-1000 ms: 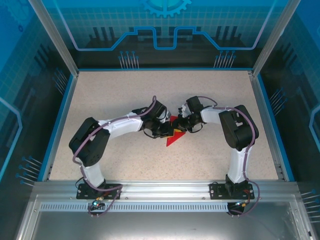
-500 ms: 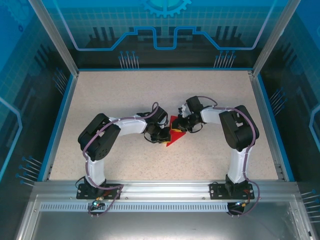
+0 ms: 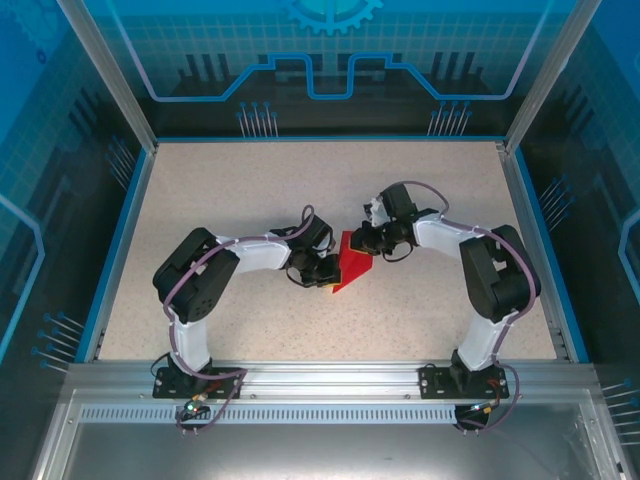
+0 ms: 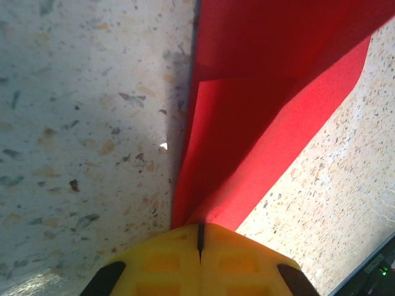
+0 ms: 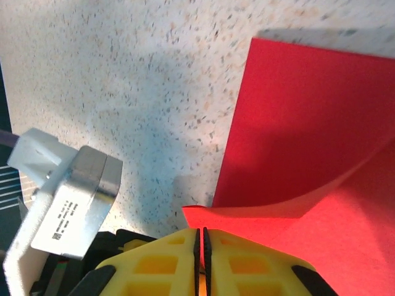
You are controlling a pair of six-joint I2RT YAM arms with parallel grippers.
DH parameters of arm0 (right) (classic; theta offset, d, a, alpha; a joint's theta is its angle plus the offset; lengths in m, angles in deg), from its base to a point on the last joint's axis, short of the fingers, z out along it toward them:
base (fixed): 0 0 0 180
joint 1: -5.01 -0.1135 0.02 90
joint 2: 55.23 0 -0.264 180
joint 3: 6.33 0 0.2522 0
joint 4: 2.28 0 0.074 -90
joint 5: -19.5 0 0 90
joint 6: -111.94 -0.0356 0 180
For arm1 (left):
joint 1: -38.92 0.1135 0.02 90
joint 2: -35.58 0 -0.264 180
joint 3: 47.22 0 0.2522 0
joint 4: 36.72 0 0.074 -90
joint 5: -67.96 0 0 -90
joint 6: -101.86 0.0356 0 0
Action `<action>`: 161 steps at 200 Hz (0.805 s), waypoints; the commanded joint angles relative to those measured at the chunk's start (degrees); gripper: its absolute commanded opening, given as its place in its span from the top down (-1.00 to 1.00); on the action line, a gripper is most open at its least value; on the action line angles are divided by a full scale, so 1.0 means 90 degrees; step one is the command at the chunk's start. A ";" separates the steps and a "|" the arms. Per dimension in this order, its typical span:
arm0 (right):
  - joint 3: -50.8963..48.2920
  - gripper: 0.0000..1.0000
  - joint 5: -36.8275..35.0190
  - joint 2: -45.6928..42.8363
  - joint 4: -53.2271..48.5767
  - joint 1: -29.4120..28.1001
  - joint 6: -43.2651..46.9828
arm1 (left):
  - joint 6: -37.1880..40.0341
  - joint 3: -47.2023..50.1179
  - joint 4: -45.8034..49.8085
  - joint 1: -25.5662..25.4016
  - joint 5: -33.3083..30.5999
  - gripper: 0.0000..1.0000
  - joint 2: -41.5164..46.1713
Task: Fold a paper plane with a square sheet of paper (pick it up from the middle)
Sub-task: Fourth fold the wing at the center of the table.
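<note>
Left fingers (image 4: 213, 240): closed tight, only a hairline slit between the yellow pads. I see the red sheet of paper (image 4: 247, 123) coming straight out of that slit, so I log them as pinching it.
Right fingers (image 5: 216, 243): slightly open. A curled edge of the red sheet of paper (image 5: 296, 111) meets the tips, but I don't read this as a pinch on that edge.
Position of fingers, top view: the left fingers (image 3: 325, 270) are at the sheet's left side and the right fingers (image 3: 360, 243) at its far right corner. The two face each other across it.
Red sheet of paper, top view (image 3: 350, 268): near the middle of the bench (image 3: 220, 190), between the two arms. Its outline is a wedge, broad at the far end and narrowing to a tip that points toward the near left.
Red sheet of paper, left wrist view: I see a second layer lying over the first, with a straight fold edge across it. It casts a dark shadow on the bench (image 4: 74, 123) along its left side.
Red sheet of paper, right wrist view: the far part lies flat on the bench (image 5: 123, 74) with a square corner. The near part bends up in a curve toward the fingers.
Bench: speckled pale surface with a blue rim (image 3: 115, 235).
Other item: a white and silver block with a printed label (image 5: 68, 209), low on the left of the right wrist view. I cannot tell what it is.
</note>
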 commanded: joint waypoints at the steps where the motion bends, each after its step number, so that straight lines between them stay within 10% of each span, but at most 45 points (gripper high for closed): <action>1: -0.0215 0.75 0.0295 0.0009 0.0211 -0.0307 -0.0141 | -0.0138 0.0383 0.0492 0.0006 -0.0535 1.00 -0.0508; 161: 0.0100 0.68 0.0119 0.1117 0.0894 0.0324 -0.0185 | 0.0045 0.0696 0.0572 0.0006 -0.0719 1.00 -0.0698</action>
